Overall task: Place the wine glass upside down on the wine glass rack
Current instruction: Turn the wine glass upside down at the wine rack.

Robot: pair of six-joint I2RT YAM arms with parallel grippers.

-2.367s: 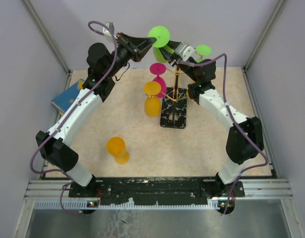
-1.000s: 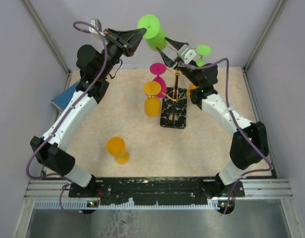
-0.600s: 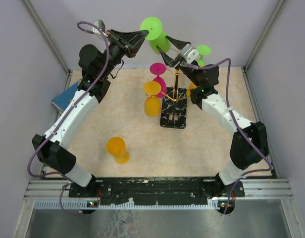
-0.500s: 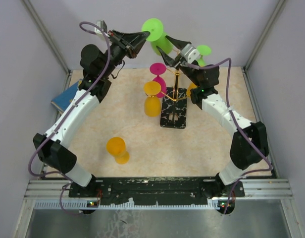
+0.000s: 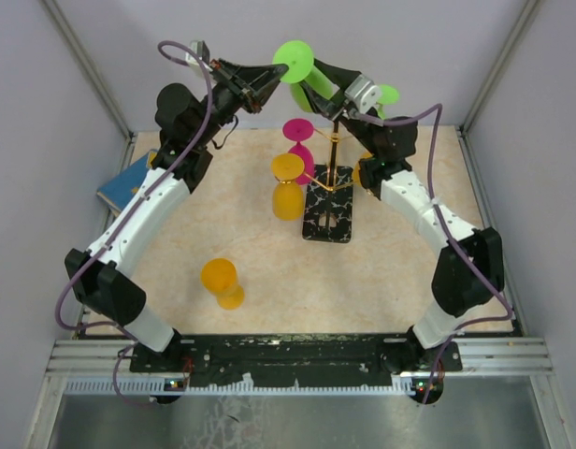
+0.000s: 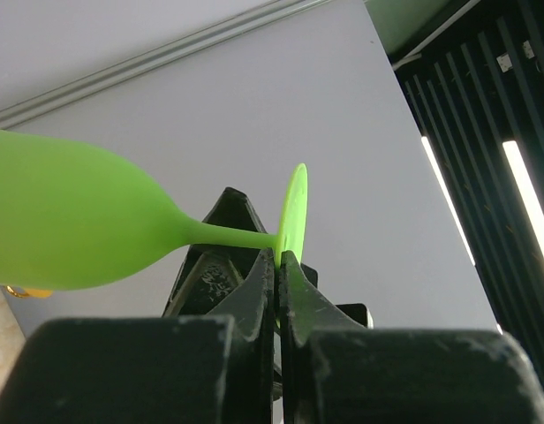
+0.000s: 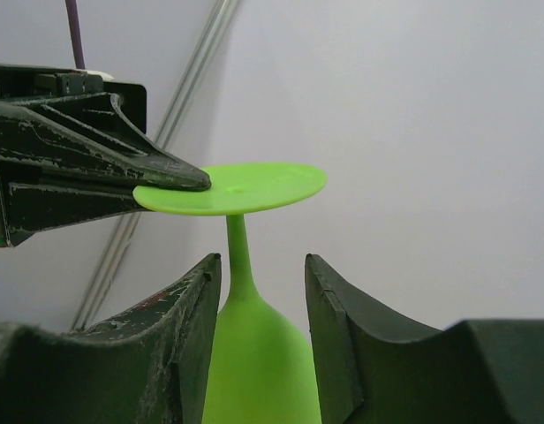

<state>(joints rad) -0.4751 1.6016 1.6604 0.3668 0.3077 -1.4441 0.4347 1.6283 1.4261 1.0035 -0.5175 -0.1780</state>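
Green wine glass hangs in the air between the two grippers, its flat foot turned up toward the overhead camera and its bowl below. The left gripper is clamped tight on the rim of that foot, the thin disc pinched edge-on between its closed fingertips. The right gripper reaches in from the opposite side. Its two fingers stand apart on either side of the stem and the top of the bowl. A clear gap shows beside the stem, but lower down I cannot tell whether the inner faces press on the bowl.

Below both grippers, a little toward the arm bases, stands the wine glass rack, gold wire rising from a black marbled base. On the left gripper's side of the wire a magenta glass and an orange glass hang foot up. A second green glass shows just behind the right gripper's wrist. A loose orange glass sits on the table, well below the left gripper. A blue flat object lies beside the left forearm; any print on it is too small to read.
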